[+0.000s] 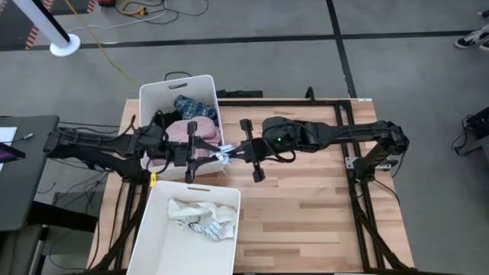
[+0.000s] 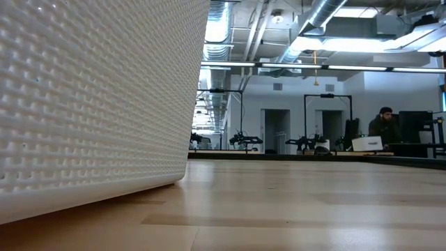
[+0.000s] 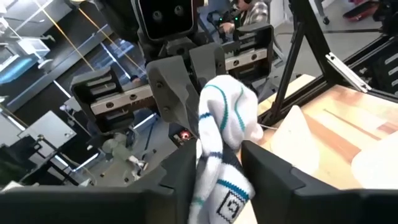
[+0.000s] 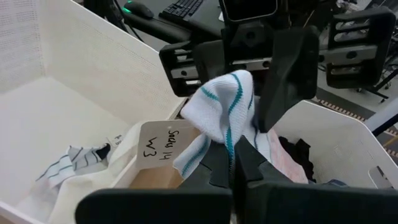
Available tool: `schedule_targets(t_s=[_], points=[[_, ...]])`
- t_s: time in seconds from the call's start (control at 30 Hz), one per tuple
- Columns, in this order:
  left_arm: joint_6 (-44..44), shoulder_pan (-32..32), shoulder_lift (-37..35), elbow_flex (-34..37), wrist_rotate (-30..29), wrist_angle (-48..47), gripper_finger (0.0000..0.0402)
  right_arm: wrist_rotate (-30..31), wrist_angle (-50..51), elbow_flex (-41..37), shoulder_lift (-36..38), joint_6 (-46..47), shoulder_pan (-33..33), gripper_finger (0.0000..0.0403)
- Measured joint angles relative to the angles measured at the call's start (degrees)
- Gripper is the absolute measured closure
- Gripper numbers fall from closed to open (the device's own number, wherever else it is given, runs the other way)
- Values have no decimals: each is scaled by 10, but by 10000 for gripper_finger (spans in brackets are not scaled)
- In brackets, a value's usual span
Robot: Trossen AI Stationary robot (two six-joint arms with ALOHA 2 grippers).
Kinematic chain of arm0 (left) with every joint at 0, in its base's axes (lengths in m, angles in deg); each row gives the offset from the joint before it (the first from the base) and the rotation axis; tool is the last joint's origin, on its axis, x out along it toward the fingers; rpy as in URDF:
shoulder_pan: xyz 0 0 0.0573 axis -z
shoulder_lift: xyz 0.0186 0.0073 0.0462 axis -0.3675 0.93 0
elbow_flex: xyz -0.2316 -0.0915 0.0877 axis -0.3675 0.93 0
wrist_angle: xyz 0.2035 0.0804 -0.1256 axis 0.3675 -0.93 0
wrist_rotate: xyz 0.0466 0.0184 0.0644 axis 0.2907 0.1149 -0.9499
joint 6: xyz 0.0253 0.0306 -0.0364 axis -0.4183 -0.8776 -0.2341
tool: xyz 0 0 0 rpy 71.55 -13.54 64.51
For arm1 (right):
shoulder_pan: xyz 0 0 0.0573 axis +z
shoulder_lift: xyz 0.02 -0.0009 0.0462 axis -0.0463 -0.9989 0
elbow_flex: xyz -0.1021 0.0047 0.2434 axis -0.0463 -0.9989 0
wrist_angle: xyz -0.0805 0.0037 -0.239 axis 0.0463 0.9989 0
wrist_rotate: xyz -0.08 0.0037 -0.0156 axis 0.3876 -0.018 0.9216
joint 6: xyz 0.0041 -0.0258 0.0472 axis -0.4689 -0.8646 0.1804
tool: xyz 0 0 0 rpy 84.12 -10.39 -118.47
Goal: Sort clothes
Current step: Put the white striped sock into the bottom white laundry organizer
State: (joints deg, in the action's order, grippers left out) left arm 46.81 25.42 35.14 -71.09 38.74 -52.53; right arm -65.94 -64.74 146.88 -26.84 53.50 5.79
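Observation:
A small white sock with teal stripes (image 1: 220,157) hangs in the air between my two grippers, above the gap between the two white bins. My left gripper (image 1: 209,156) comes from the table's left and is still closing on it (image 3: 217,180). My right gripper (image 1: 231,153) comes from the right and is shut on it. The far bin (image 1: 150,95) holds a blue plaid shirt (image 1: 195,107), a pink shirt (image 1: 191,131) and a black top (image 1: 164,118). The near bin (image 1: 157,229) holds white socks (image 1: 202,218). The low view shows no gripper. My left gripper has one end of the sock (image 3: 211,186) between its two open fingers (image 3: 267,171), coming level from the table's left. The sock is lifted clear and bunches up beyond the fingers. My right gripper pinches the sock's other end (image 4: 229,146) between its two fingers (image 4: 252,165), coming level from the table's right. The sock bulges in a loose wad (image 4: 217,109) between the two grippers.
A paper tag marked W3 (image 4: 163,146) sits on the near bin's rim. The low view is half filled by a bin wall (image 2: 90,104). Bare wooden table (image 1: 313,206) lies to the right of the bins. A person (image 2: 382,122) sits far off in the room.

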Motion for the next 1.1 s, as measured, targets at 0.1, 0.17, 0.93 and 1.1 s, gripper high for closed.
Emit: schedule_targets(t_s=[0.1,0.17,0.93,1.1], points=[[1,0,-1,0,-3,-3,302,0,0,0,0,0,2,403],[2,0,0,0,-6,-5,321,0,1,0,0,0,2,403],[-32,75,-30,0,-45,8,396,-3,35,0,0,40,5,269],[-8,110,-51,-1,-36,3,396,9,61,-1,0,64,5,175]])
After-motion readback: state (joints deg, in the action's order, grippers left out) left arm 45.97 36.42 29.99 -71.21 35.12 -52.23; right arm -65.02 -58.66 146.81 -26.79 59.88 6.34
